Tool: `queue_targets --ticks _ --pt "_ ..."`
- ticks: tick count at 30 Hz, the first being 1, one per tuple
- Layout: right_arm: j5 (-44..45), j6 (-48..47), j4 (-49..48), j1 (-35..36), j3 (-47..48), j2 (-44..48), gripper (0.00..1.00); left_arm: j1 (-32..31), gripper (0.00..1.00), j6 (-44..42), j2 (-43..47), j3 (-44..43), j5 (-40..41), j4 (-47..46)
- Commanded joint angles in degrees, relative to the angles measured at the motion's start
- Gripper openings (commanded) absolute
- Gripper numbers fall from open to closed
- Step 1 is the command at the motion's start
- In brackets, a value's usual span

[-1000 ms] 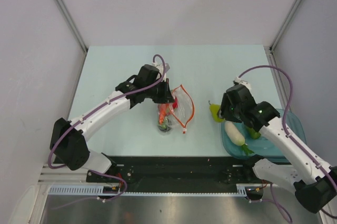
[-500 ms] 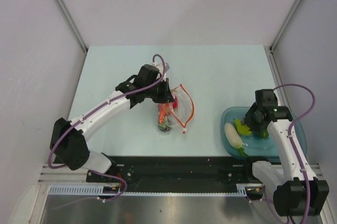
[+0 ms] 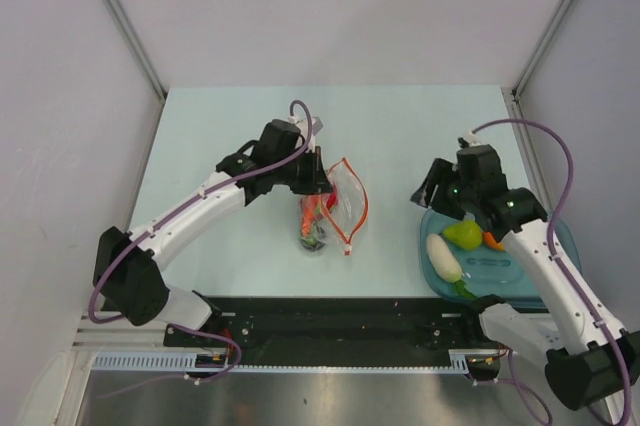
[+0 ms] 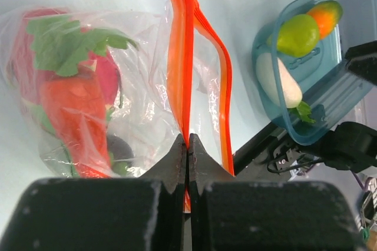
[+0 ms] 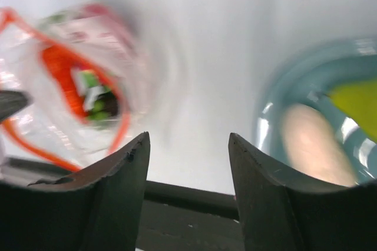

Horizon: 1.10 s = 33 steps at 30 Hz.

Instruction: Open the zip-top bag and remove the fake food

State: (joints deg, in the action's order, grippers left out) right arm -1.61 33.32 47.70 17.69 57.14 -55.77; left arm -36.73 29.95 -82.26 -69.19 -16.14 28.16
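The clear zip-top bag [image 3: 336, 208] lies mid-table with its mouth gaping. My left gripper [image 3: 319, 184] is shut on its red-orange zip strip [image 4: 182, 62], pinched between the fingertips [image 4: 174, 158]. Inside the bag [image 4: 138, 95] I see a carrot [image 4: 75, 115], a dragon fruit [image 4: 56, 42] and a small dark-green piece [image 4: 119, 152]. A white radish [image 3: 443, 255], a green fruit [image 3: 463, 235] and an orange [image 3: 493, 241] lie in the teal tray [image 3: 562, 234]. My right gripper [image 3: 433, 188] hovers open and empty at the tray's far-left rim, facing the bag [image 5: 82, 80].
The teal tray [image 4: 333, 95] stands at the near right of the table. A black rail [image 3: 330, 321] runs along the near edge. White walls close in the left, right and far sides.
The green fruit that my right gripper held beside the tray now lies in the tray. The right gripper went over the tray, opened and pulled back up-left. The left gripper stayed put.
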Motion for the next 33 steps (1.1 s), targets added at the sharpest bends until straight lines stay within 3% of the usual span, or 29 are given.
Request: queue_targets --ticks 1,8,17,21,26,33 --pt "-3.0 3.9 -14.3 8.6 3.7 -3.7 0.55 -0.1 0.00 0.9 3.9 -3.3 -2.2 0.1" --pt "-6.4 4.7 -26.6 15.7 3.2 -11.4 0.44 -0.2 0.00 3.0 4.6 -4.9 -2.8 -0.7" --pt "-13.7 5.9 -38.1 16.5 1.3 -21.3 0.35 -0.2 0.00 2.7 3.4 -6.6 -1.4 -0.3" --pt "-14.5 6.8 -40.3 16.8 1.8 -27.1 0.35 -0.3 0.00 3.9 3.6 -6.1 -0.8 -0.8" --pt "-17.2 7.6 -36.5 16.8 3.1 -32.4 0.38 -0.2 0.00 4.1 3.0 -4.9 -0.6 -1.8" --pt "-18.3 10.9 -35.9 16.8 1.7 -35.9 0.55 -0.2 0.00 3.0 1.0 -4.3 -1.7 -2.0"
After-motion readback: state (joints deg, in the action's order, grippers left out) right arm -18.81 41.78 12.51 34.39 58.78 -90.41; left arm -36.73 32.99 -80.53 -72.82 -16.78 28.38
